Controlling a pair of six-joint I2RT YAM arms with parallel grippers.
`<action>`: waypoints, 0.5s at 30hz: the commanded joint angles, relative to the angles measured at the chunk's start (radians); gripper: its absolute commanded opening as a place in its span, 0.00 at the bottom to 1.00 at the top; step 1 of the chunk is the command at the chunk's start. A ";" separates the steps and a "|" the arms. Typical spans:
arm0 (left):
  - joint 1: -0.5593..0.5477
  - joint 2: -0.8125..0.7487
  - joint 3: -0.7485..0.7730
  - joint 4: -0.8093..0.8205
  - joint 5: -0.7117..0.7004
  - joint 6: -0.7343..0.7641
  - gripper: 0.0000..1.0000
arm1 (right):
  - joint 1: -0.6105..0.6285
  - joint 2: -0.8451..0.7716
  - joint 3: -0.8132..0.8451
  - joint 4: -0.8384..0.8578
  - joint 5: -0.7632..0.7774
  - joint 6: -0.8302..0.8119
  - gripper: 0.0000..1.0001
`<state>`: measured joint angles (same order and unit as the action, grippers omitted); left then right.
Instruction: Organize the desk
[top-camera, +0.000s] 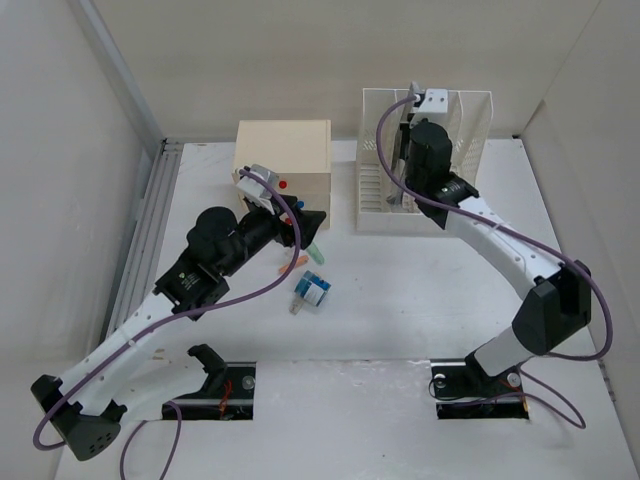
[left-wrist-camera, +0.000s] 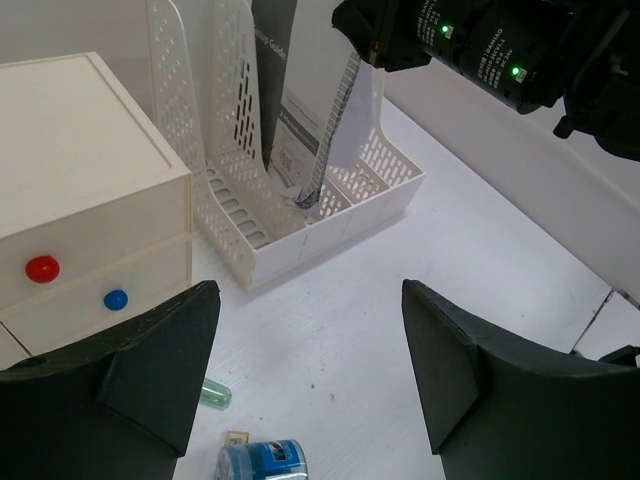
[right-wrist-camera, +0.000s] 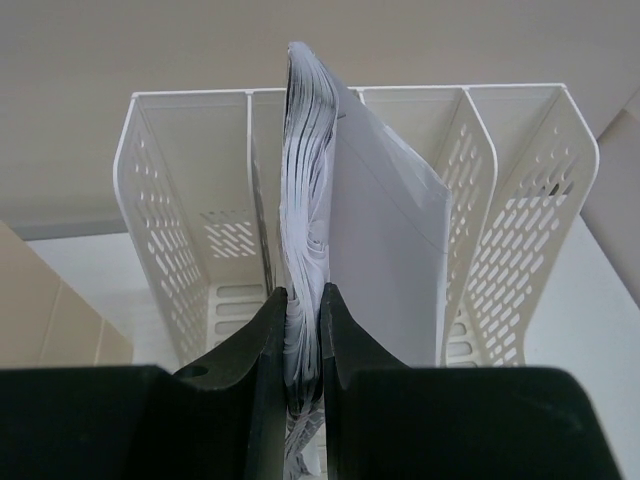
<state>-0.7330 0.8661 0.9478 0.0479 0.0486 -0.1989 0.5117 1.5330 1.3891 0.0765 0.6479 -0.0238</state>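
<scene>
Right gripper (right-wrist-camera: 300, 310) pinches floppy white paper booklet (right-wrist-camera: 335, 200) over perforated white plastic rack (right-wrist-camera: 165, 230); top view hides that pinch. Left gripper (left-wrist-camera: 308, 320) wide, empty.

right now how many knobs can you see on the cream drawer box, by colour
red knob: 2
blue knob: 1
total: 3
</scene>
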 joint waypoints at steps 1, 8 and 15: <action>0.001 -0.016 -0.006 0.044 -0.003 0.010 0.71 | 0.013 -0.013 0.004 0.219 0.030 0.085 0.00; 0.001 -0.016 -0.015 0.053 -0.003 0.001 0.71 | 0.022 0.044 0.004 0.287 0.095 0.050 0.00; 0.001 -0.026 -0.024 0.053 -0.013 0.001 0.71 | 0.022 0.082 -0.041 0.361 0.096 -0.016 0.00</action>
<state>-0.7330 0.8658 0.9333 0.0525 0.0471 -0.1993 0.5186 1.6325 1.3376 0.2443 0.7338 -0.0345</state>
